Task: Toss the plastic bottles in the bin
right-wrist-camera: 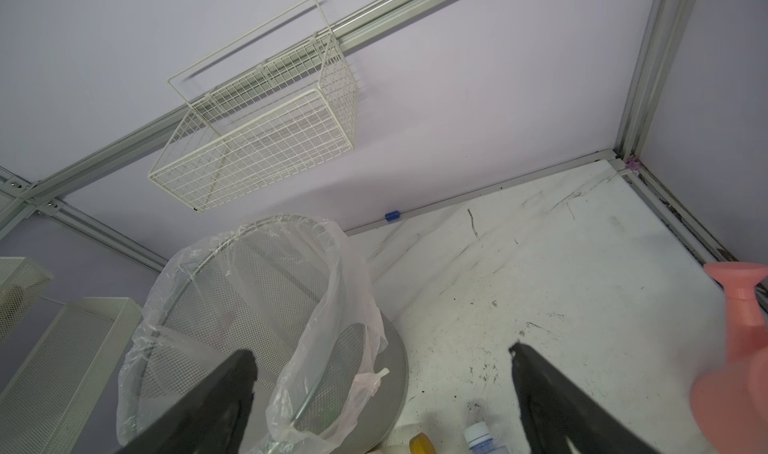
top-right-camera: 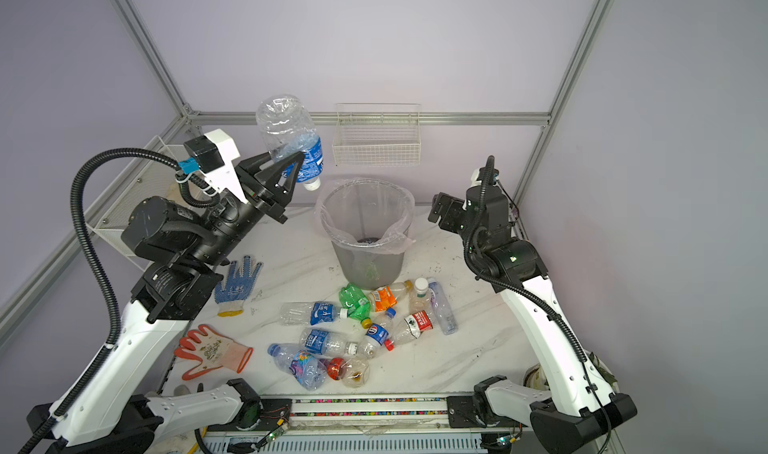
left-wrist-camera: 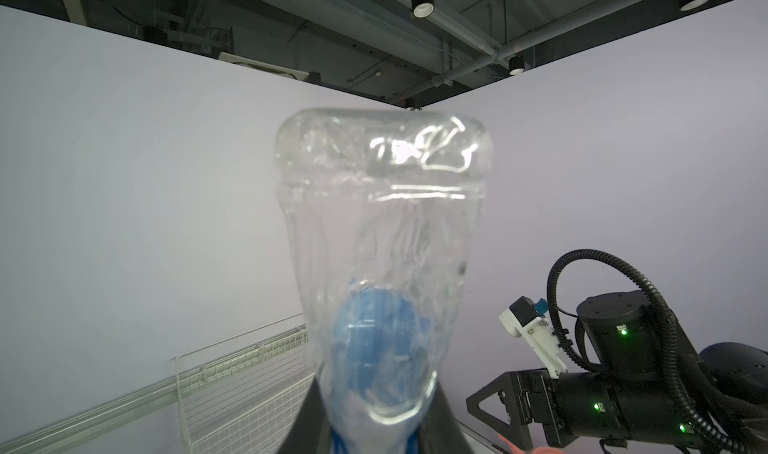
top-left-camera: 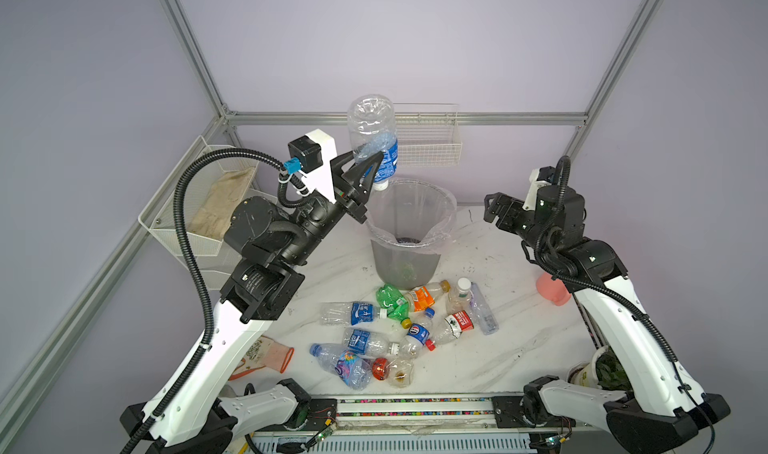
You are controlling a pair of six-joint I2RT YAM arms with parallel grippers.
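In both top views the left gripper (top-left-camera: 371, 168) (top-right-camera: 296, 163) is raised at the left of the scene, its fingers clenched on the blue-labelled waist of a clear bottle (top-left-camera: 371, 129) (top-right-camera: 286, 127). This held bottle hangs upside down, white cap lowest, high above the table (top-right-camera: 457, 348) and near the left rim of the bin (top-left-camera: 399, 264) (top-right-camera: 370, 264). The grey bin stands at the far middle, lined with a clear bag. The other loose bottles (top-left-camera: 361, 314) (top-right-camera: 322, 312) lie in a heap on the table just near of the bin. The right gripper (top-left-camera: 490, 208) (top-right-camera: 435, 210) hovers right of the bin with its fingers spread wide and nothing between them. In a top view, 2 gloves lie at the left: a blue-dotted glove (top-right-camera: 239, 283) and an orange glove (top-right-camera: 212, 350).

The left wrist view shows the crumpled held bottle filling the middle, pinched between 2 dark fingers (left-wrist-camera: 305, 425).

The right wrist view shows the right gripper's 2 fingers (right-wrist-camera: 232, 389) well apart and holding nothing. Beyond them are the bin, the white wire basket (right-wrist-camera: 257, 140) on the far wall, and a pink watering can (right-wrist-camera: 739, 348).
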